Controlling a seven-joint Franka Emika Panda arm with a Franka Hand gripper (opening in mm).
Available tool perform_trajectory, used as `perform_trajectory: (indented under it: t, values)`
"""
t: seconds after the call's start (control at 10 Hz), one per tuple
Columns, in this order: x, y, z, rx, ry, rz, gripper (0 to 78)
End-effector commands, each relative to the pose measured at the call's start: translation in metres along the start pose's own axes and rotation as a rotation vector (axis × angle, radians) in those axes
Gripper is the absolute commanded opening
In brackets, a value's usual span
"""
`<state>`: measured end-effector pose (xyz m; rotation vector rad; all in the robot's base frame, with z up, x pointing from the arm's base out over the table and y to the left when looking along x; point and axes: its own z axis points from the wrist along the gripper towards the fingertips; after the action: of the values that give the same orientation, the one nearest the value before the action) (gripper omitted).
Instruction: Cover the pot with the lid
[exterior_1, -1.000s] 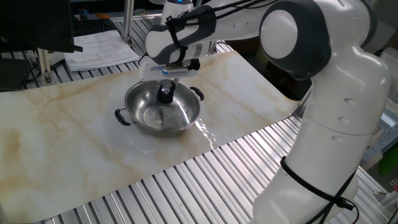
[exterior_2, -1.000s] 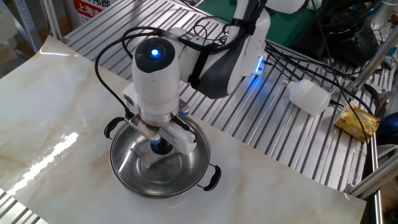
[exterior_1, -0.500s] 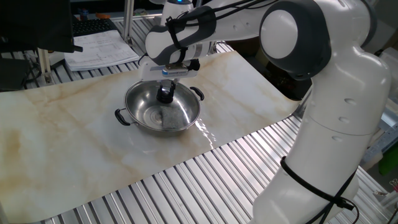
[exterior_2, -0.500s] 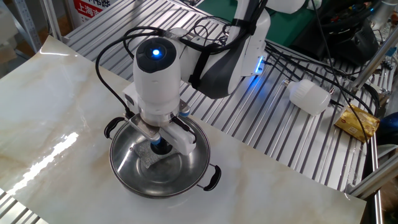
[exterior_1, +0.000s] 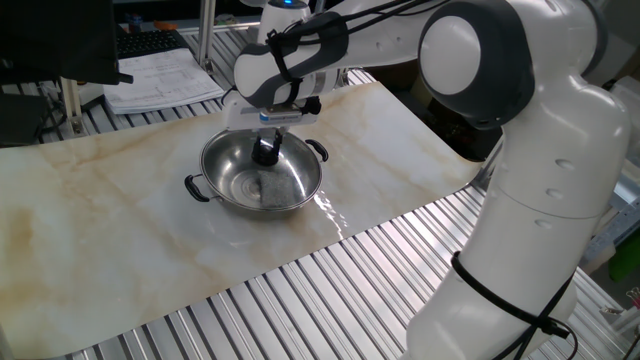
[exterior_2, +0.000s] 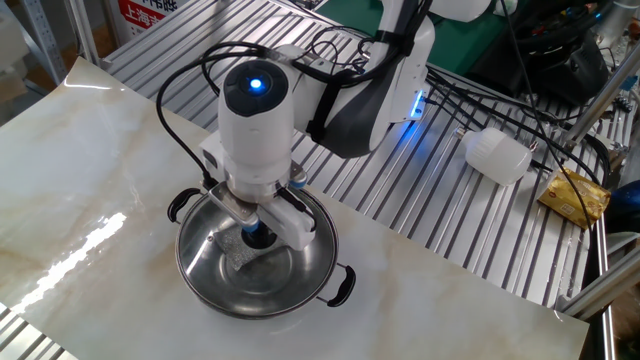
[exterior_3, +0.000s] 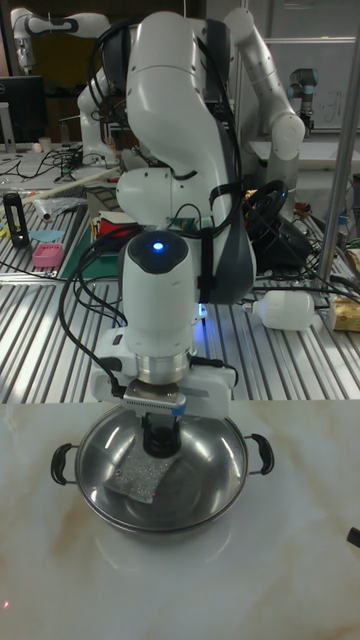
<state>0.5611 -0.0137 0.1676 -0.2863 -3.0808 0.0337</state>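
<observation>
Barely any change: pincer (exterior_2: 258, 236) over pot (exterior_2: 200, 268).

A white light bulb (exterior_2: 497, 156) lies on the slatted table (exterior_2: 440, 225) (beside a yellow packet (exterior_2: 574, 196)).

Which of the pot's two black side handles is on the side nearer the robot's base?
In the one fixed view, the handle on the pot facing the robot's white base; the other handle points toward open table.
</observation>
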Motion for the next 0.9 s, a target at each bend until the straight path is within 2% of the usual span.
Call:
perform_trajectory:
  t: [0.1,0.9]
  values:
    - [-0.0016,0.0,-0.0029,0.0,-0.007,0.0,77.4]
    - [-0.0016,0.0,-0.0029,0.0,-0.007,0.0,77.4]
